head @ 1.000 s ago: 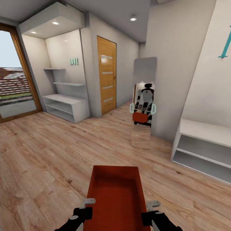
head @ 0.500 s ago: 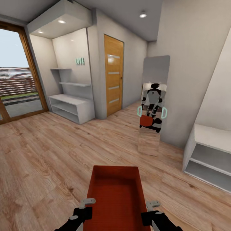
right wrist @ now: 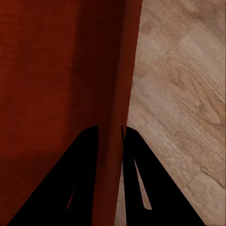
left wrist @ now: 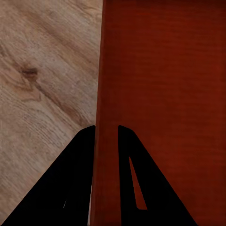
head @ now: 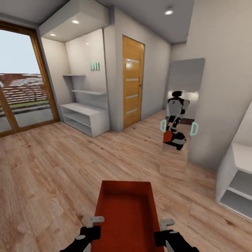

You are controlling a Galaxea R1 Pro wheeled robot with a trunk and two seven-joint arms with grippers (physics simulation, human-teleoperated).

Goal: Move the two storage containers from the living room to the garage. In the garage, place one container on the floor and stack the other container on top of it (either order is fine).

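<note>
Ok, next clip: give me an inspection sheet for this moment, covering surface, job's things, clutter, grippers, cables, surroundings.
Surface: light wood plank floor; no concrete in sight.
Job's things: one red-orange storage container carried in front of the robot, open top up, nothing inside.
Clutter: nothing seen.
Grippers: left gripper pinches the container's left wall, one of its fingers outside; right gripper pinches the right wall.
Cables: nothing seen.
Surroundings: orange wooden door ahead, shut; standing mirror reflecting the robot; white shelf unit; glass patio door.

Open wood floor (head: 70, 168) ahead; mirror (head: 178, 140) right.
</note>
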